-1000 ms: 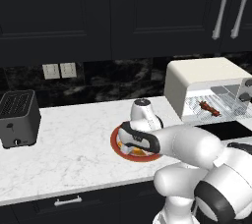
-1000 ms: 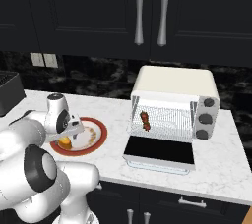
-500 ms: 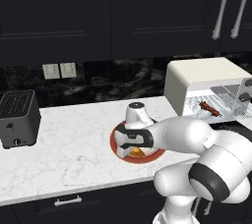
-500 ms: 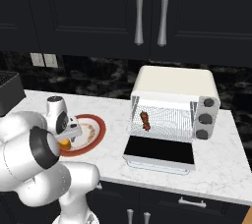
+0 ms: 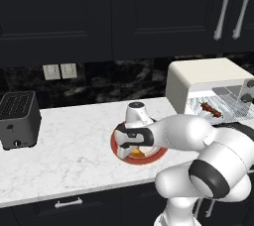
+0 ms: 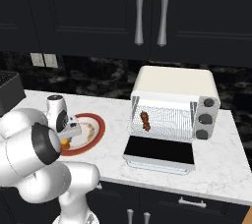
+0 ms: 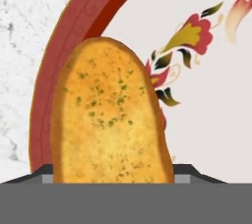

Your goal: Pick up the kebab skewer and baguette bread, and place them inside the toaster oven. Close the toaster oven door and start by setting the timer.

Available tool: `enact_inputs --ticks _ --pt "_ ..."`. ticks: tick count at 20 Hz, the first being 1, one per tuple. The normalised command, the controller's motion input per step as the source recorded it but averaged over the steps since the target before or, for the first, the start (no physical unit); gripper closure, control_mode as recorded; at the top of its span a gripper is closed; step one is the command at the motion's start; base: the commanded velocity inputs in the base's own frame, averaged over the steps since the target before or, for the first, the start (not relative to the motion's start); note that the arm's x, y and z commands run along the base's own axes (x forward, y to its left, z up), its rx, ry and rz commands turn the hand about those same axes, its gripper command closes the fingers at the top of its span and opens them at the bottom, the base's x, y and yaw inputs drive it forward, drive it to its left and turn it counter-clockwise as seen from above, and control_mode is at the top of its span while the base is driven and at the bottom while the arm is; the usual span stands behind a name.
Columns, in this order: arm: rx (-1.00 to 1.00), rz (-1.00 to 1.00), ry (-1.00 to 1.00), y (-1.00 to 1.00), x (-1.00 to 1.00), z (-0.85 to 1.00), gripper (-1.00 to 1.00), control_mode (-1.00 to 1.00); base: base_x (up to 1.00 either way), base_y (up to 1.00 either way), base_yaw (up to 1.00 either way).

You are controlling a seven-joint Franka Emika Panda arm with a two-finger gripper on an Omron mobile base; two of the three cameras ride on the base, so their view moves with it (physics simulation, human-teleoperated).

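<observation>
Gripper: the gripper (image 5: pixel 135 146) is lowered onto the plate (image 5: pixel 122 151) at centre frame in the left base view; its fingers (image 7: pixel 189 171) show as dark tips at the lower edge of the hand view, one on each side of the loaf, and whether they press on it cannot be told.
Baguette bread: the baguette bread (image 7: pixel 110 120) lies on the red-rimmed plate, running from the lower centre of the hand view toward its upper left, near the plate's rim; an orange edge of it (image 6: pixel 65 143) shows under the hand at lower left of the right base view.
Kebab skewer: the kebab skewer (image 6: pixel 145 120) rests on the wire rack inside the toaster oven (image 6: pixel 173 88), right of centre in the right base view.
Toaster oven door: the toaster oven door (image 6: pixel 159 152) lies folded down flat on the marble counter (image 5: pixel 74 155).
Background: a dark slot toaster (image 5: pixel 18 119) stands at far left of the left base view, under black cabinets.
</observation>
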Motion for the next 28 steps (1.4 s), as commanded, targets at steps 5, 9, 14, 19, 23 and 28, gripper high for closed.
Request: enact_inputs --ticks 5,9,14,19,23,28 --pt "0.02 0.00 0.00 0.00 -0.10 0.09 1.00 -1.00 0.00 0.00 0.00" --pt "0.01 0.00 0.00 -0.18 -0.47 0.47 1.00 -1.00 0.00 0.00 0.00" --pt "0.00 0.00 -0.02 -0.34 -0.28 0.73 1.00 -1.00 0.00 0.00 0.00" --pt "0.00 -0.11 -0.02 -0.82 0.00 0.68 1.00 -1.00 0.00 0.00 0.00" --pt "0.00 -0.21 -0.05 -0.99 0.00 0.59 1.00 -1.00 0.00 0.00 0.00" --pt "0.00 -0.32 -0.05 -1.00 0.00 0.61 1.00 -1.00 0.00 0.00 0.00"
